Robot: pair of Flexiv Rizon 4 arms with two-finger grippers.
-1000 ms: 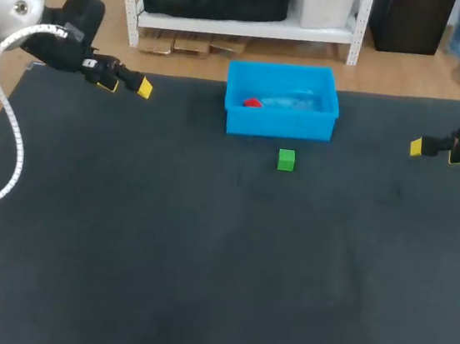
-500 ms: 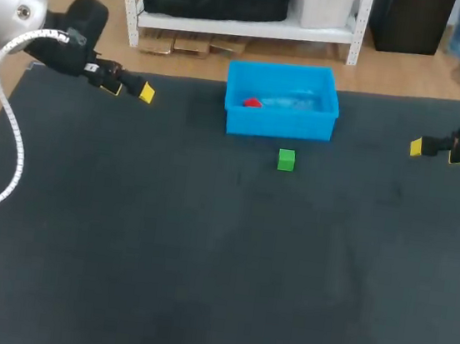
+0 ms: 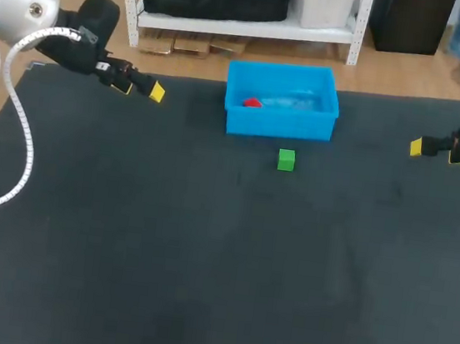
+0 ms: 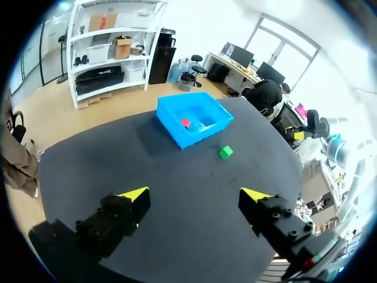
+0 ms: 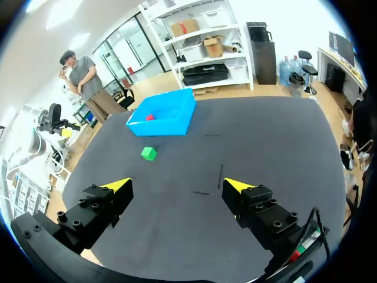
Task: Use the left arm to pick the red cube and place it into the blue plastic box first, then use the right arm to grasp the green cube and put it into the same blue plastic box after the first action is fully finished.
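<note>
Red cube lay inside the blue plastic box, toward the end of the box nearer the left arm, at the far middle of the dark table mat. The green cube sat on the mat just in front of the box's near wall, close to it but not touching.

The left gripper hung over the far left part of the table, well apart from the box, its yellow-tipped fingers spread wide with nothing between them. The right gripper waited near the right edge, fingers likewise parted and empty, with the green cube and the box well ahead of it.

By the look of things, the first half of the job was done and the turn had passed to the right arm. Its next move would call for a long reach across the mat, a descent with one finger on either side of the green cube, a firm close, then a lift high enough to clear the box's front wall before release. The cube's nearness to that wall left little room for a finger on the box side.
</note>
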